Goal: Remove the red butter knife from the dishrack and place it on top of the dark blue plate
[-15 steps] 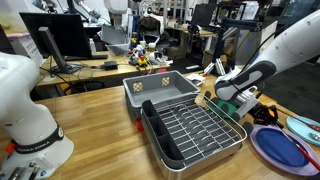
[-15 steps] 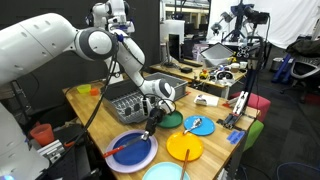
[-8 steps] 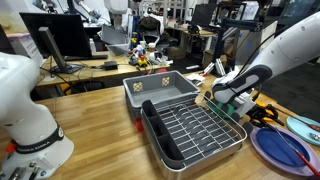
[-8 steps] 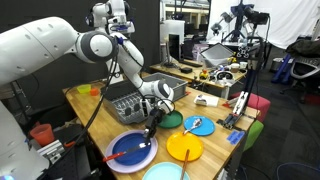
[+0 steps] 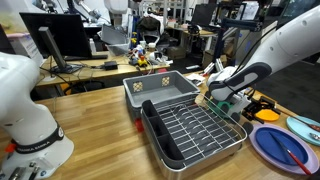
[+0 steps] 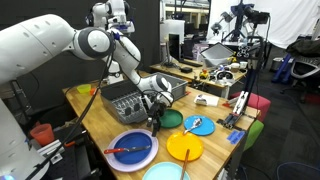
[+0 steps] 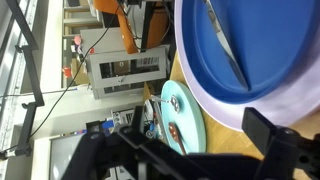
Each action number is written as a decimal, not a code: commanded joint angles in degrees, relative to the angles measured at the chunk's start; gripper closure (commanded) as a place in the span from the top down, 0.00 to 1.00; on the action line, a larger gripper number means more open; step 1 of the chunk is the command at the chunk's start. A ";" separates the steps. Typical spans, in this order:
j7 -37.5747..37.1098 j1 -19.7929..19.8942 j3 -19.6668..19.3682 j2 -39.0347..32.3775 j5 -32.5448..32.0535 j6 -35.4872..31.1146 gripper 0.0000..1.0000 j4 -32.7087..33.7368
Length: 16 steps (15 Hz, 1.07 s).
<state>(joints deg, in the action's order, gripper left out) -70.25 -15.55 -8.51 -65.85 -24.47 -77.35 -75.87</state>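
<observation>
Red butter knife: in an exterior view it lies flat on the dark blue plate, well apart from the dishrack. The gripper hangs between rack and plate, touching neither. I judge the placing done; the step in hand is pulling clear.

Same knife, in an exterior view: it lies across the middle of the plate, with the handle end out over the rim. The gripper hovers just beyond the plate's far edge, near the rack. The yellow plate sits just beside the dark blue one, and the table edge runs close along the near side.

Wrist view: the plate fills the upper right, with the knife a thin stroke on it, its colour unreadable. The teal plate lies beside it. The fingers stand spread, nothing between them.

Handling note: I would rise straight up first, then swing back over the rack side. That way lies open room. Sideways travel while low risks clipping the plate rim or the rack's raised wire.
</observation>
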 commanded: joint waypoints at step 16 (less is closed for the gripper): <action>-26.74 3.40 1.19 32.02 0.59 -19.99 1.00 -36.32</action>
<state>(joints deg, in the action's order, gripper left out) -94.06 -14.00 -8.88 -40.95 -24.14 -90.27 -103.13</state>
